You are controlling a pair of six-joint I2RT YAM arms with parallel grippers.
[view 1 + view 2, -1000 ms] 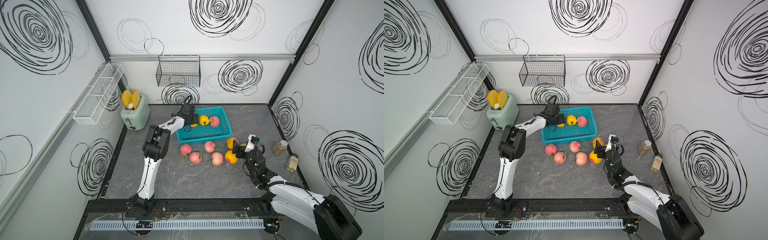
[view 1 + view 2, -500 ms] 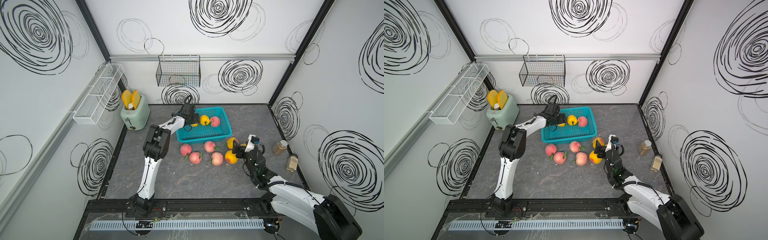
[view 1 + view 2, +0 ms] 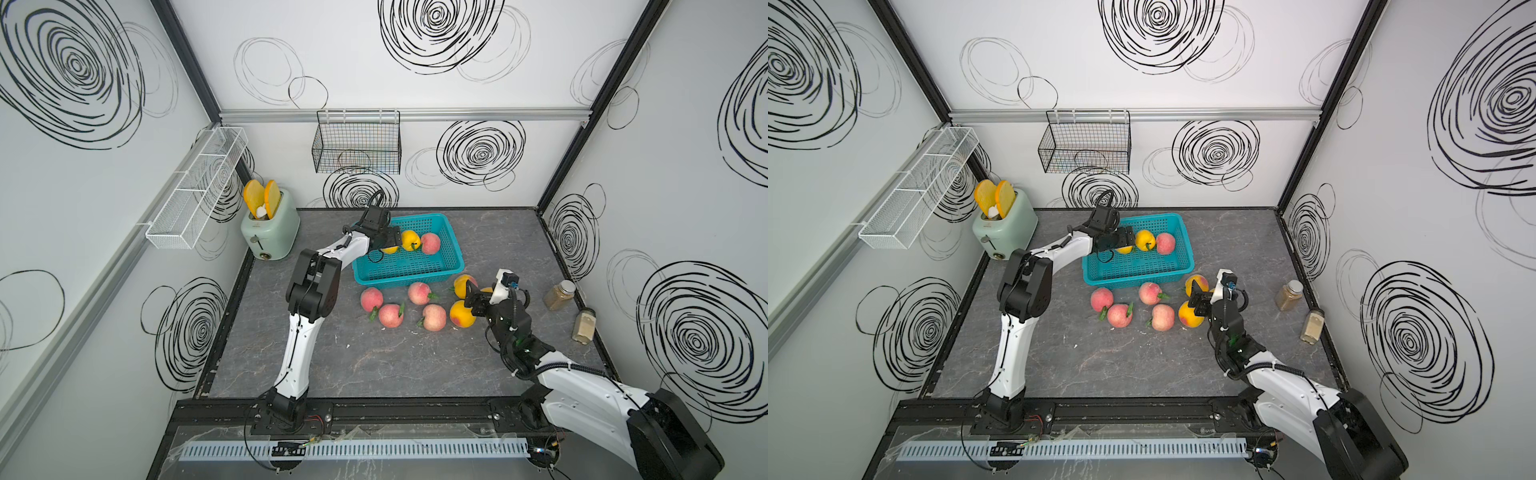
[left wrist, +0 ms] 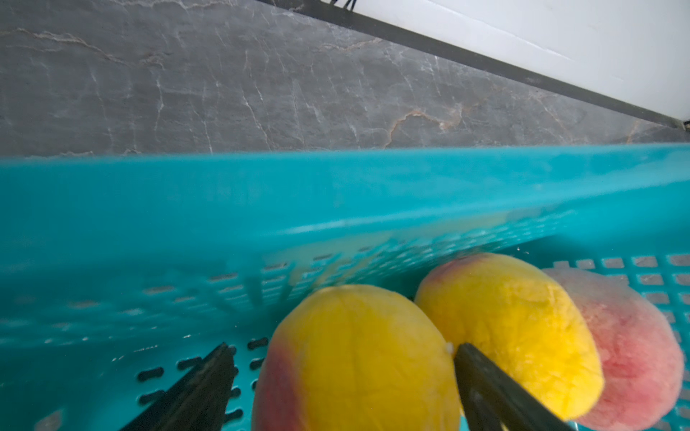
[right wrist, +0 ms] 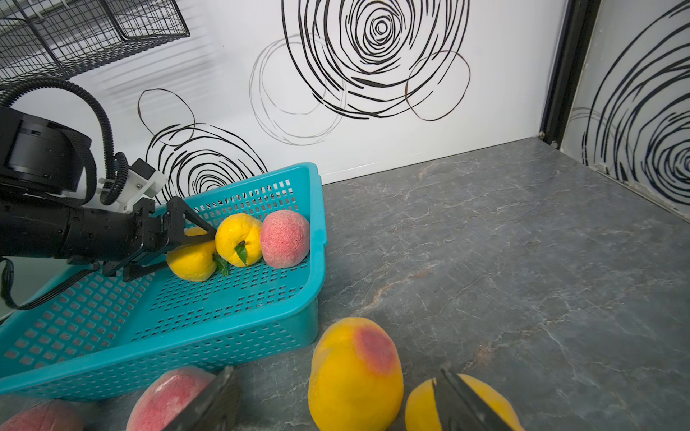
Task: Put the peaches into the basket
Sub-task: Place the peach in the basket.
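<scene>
The teal basket point(image 3: 456, 258) point(image 3: 1187, 257) point(image 5: 261, 328) stands at the back of the table. It holds two yellow peaches point(image 3: 409, 240) point(image 4: 515, 328) and a pink peach point(image 3: 431, 243) point(image 5: 284, 239). My left gripper point(image 3: 395, 243) point(image 3: 1128, 240) point(image 4: 342, 347) is open inside the basket, and its fingers straddle the nearer yellow peach point(image 4: 354, 365) point(image 5: 192, 257) resting on the basket floor. Several pink peaches point(image 3: 390, 316) and yellow ones point(image 3: 461, 314) lie on the table in front. My right gripper point(image 3: 469, 299) point(image 3: 1196, 300) point(image 5: 336, 373) is open low over them, with a blushed yellow peach point(image 5: 354, 373) between its fingertips, apart from both.
A mint toaster point(image 3: 270, 232) with orange slices stands at the back left. Two spice jars point(image 3: 559, 295) point(image 3: 583, 326) stand by the right wall. A black wire basket point(image 3: 357, 147) hangs on the back wall and a white mesh rack point(image 3: 195, 189) on the left wall.
My left gripper has opened wide and let go of the yellow peach, which now rests in the basket. The right arm has stayed still.
</scene>
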